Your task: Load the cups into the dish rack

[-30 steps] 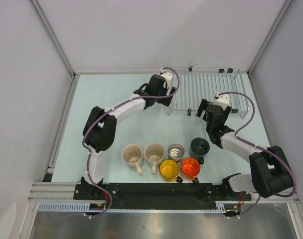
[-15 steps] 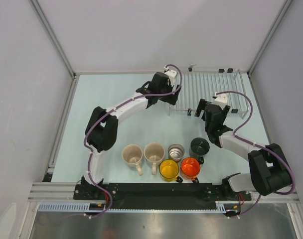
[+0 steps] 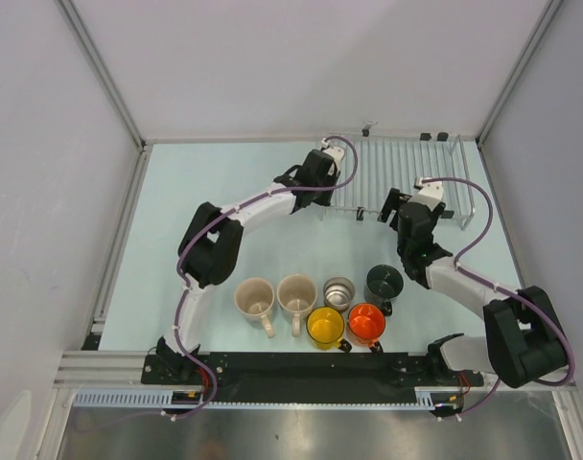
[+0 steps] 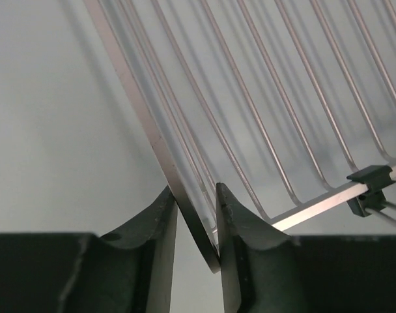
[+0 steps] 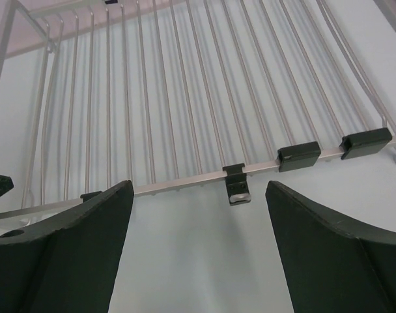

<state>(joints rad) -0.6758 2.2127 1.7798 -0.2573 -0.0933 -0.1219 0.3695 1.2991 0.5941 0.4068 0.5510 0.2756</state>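
The dish rack [image 3: 407, 177] of thin silver wires lies flat at the back right of the table. My left gripper [image 3: 334, 188] is at its left side. In the left wrist view the gripper [image 4: 197, 195] is shut on the rack's left edge bar [image 4: 146, 124], which runs slanted between both fingers. My right gripper [image 3: 399, 205] stands open just short of the rack's near rail [image 5: 185, 182], nothing between its fingers. Six cups stand near the front: two cream [image 3: 255, 298] [image 3: 296, 291], steel [image 3: 338, 291], dark [image 3: 384, 282], yellow [image 3: 324, 326], orange [image 3: 365, 322].
Black foot clips [image 5: 237, 186] sit along the rack's near rail. Grey walls with metal frame posts [image 3: 100, 72] close in the table on three sides. The arms' base rail [image 3: 311, 364] runs along the near edge.
My left gripper has slid right to the rack's left edge and closed its jaws on the edge bar. My right gripper has stayed in place near the rack's near rail, still open.
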